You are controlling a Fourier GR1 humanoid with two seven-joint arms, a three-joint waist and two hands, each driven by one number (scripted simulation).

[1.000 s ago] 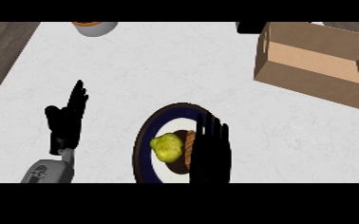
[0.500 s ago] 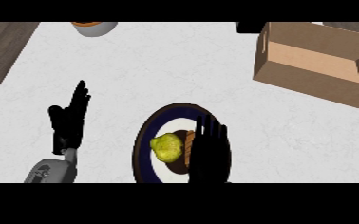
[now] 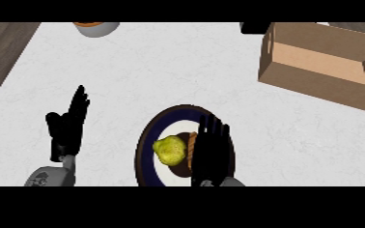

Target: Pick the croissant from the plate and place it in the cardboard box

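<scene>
You see the right hand (image 3: 212,149) with straight fingers over the plate (image 3: 147,145), covering most of the croissant (image 3: 191,145) to grasp it; the cardboard box (image 3: 314,63) waits far beyond the plate.

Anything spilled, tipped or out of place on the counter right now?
Nothing stands out. The plate lies flat with a yellow-green item and the brown croissant on it, mostly hidden under the right hand. The cardboard box sits open at upper right. The left hand rests open.
</scene>
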